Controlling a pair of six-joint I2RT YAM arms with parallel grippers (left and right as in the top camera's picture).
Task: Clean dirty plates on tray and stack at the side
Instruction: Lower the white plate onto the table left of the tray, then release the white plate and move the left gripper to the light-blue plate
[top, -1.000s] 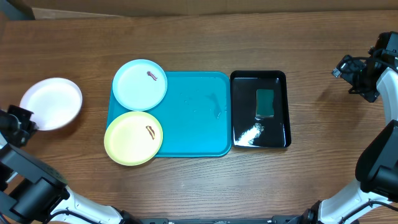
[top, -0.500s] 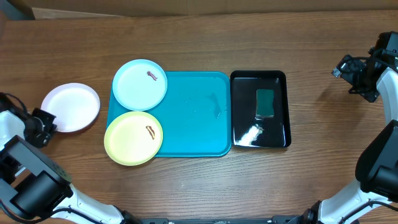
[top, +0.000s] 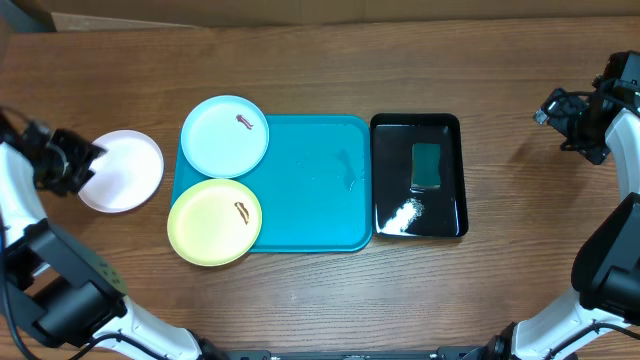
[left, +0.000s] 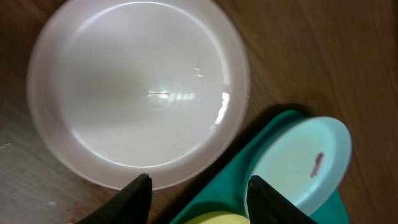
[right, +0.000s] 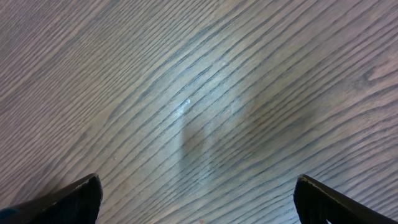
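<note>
My left pincer (top: 85, 160) hangs at the left edge of the white plate (top: 128, 172), fingers apart and gripping nothing. The plate lies flat on the wood just left of the turquoise tray (top: 310, 200). It sits hollow side up, and being round it has no long axis. From my wrist its face looks clean.

I judge this plate is the base of the side stack. The aqua plate (top: 222, 137) and the yellow-green plate (top: 213, 222) overhang the tray's left corners, each showing a reddish smear.

Next I need a rim grip on one of them, and the green sponge (top: 427, 165) from the black tray (top: 385, 200). My right pincer (right: 198, 202) is spread wide over bare table, well apart from it all.
</note>
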